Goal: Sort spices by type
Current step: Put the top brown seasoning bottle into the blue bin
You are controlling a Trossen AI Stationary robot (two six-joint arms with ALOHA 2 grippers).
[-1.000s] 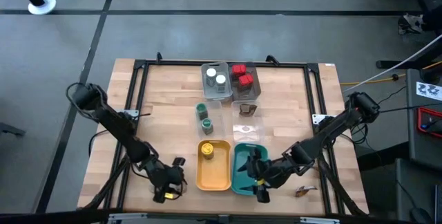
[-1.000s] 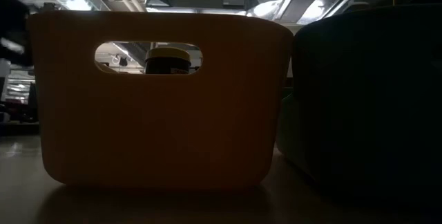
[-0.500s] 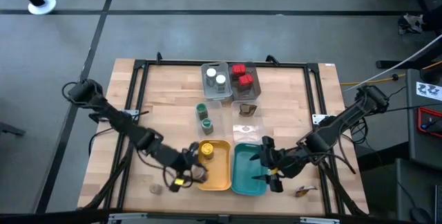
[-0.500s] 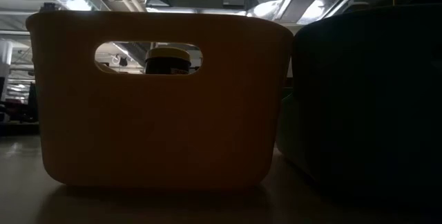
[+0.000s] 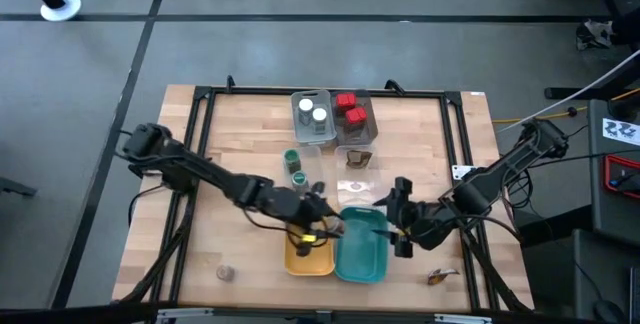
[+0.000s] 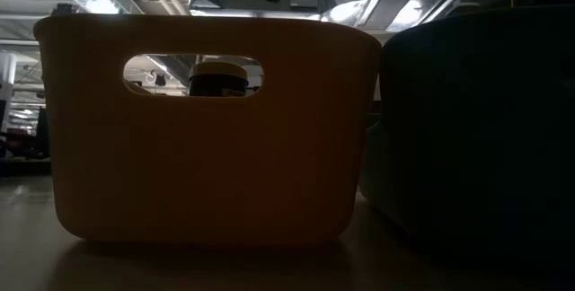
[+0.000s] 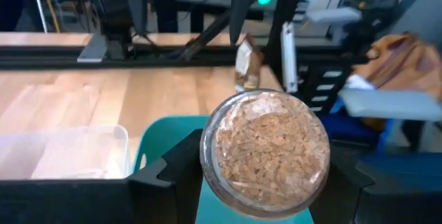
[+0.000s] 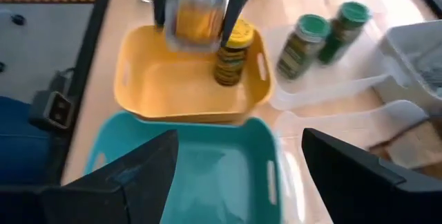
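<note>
My left gripper (image 5: 318, 226) hangs over the seam between the yellow tray (image 5: 305, 260) and the teal tray (image 5: 362, 256), shut on a clear jar of brown granules (image 7: 264, 153), which also shows as the jar (image 8: 197, 13) in the right wrist view. My right gripper (image 5: 400, 222) is open beside the teal tray's right rim, its gap (image 8: 242, 182) above the teal tray (image 8: 186, 162). A yellow-lidded jar (image 8: 233, 52) stands in the yellow tray (image 8: 179, 89). Two green-lidded jars (image 5: 296, 167) stand in a clear tray. My left gripper pinches the clear jar by its side wall (image 7: 207, 158), one finger (image 7: 176, 175) on each side. The jar's round end full of granules (image 7: 266, 148) faces back toward the wrist. The jar is lifted clear, above the teal tray's rim (image 7: 166, 124).
White-lidded jars sit in a grey tray (image 5: 312, 114) and red tins (image 5: 350, 110) beside them at the far side. A brown packet lies in a clear tray (image 5: 358, 188) mid-table. Small brown items rest near the near edge (image 5: 225, 273) (image 5: 438, 277). The low view is filled by the yellow tray (image 6: 207, 165).
My left gripper has travelled from the table's near left corner toward the right, carrying the jar up over the yellow tray to the teal tray's edge. My right gripper has drawn back out of the teal tray, toward the right and far side.
</note>
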